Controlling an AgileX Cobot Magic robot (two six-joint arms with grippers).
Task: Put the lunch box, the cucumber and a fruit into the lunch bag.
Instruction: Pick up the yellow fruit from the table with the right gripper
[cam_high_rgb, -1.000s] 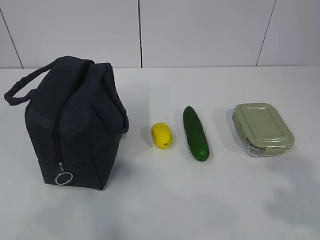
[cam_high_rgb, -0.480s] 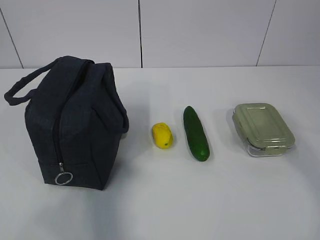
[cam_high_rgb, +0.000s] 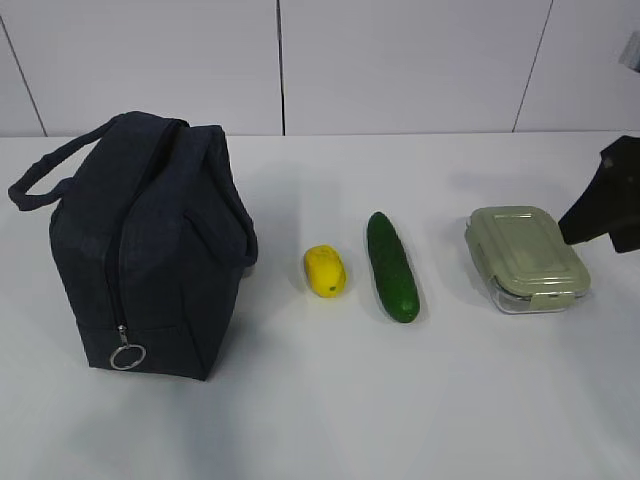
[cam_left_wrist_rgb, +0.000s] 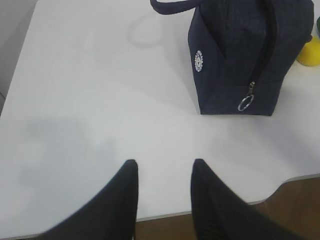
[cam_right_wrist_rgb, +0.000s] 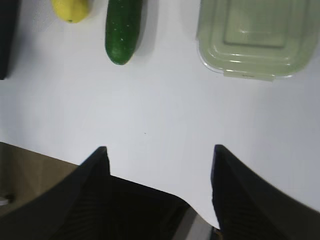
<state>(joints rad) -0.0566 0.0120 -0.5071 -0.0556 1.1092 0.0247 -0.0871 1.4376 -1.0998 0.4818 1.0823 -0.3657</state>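
lunch bag (cam_high_rgb: 140, 245) upright on table (cam_high_rgb: 320, 410), far left, zipper run to bottom. lunch box (cam_high_rgb: 527, 258) far right, lid on. cucumber (cam_high_rgb: 392, 266) between box and fruit (cam_high_rgb: 325, 270). right gripper (cam_right_wrist_rgb: 159, 150) spread wide, empty. left gripper (cam_left_wrist_rgb: 163, 167) narrowly parted, empty.

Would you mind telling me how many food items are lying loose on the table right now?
2. The yellow fruit lies just right of the lunch bag, and the cucumber lies between that fruit and the lunch box. The closed bag and box could hide more.
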